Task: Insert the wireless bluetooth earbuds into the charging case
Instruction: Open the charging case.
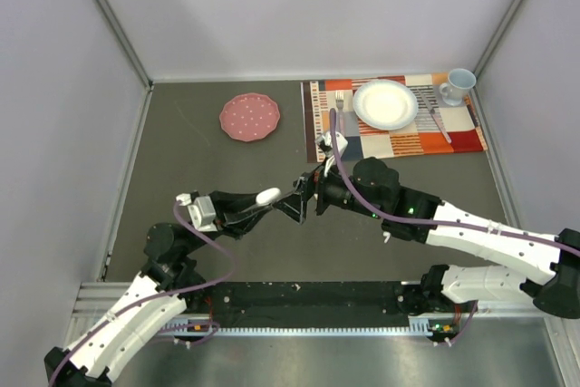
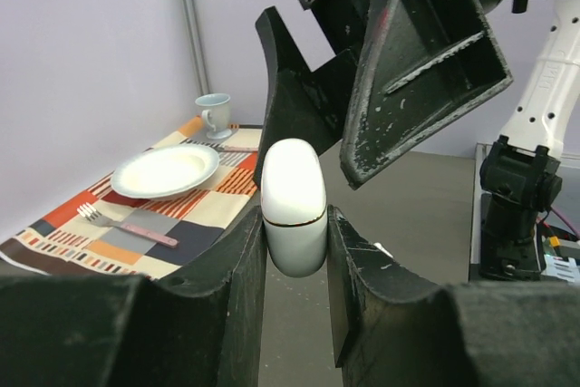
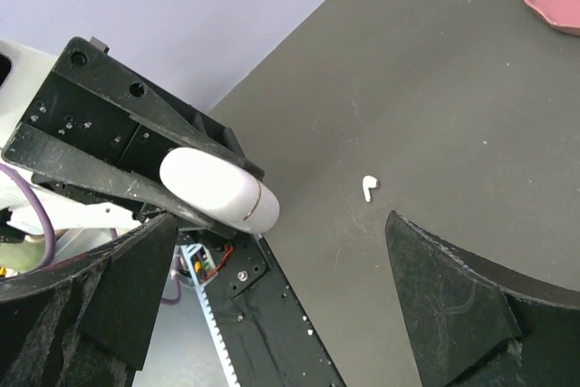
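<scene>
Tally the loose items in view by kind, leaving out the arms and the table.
Charging case: 1
Earbud: 1
Plates: 2 (pink plate, white plate)
Cup: 1
Fork: 1
Knife: 1
Placemat: 1
Total: 8

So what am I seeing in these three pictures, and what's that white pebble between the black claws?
Two robot arms are bolted at the near edge of a table. One picture looks down from above; the other two come from a camera on each wrist. The left pincer is shut on a closed white charging case. The right pincer stands open beside it, holding nothing. One tiny white earbud lies on the dark table. Further back: a pink plate, and a placemat with a white plate, fork and cup.
</scene>
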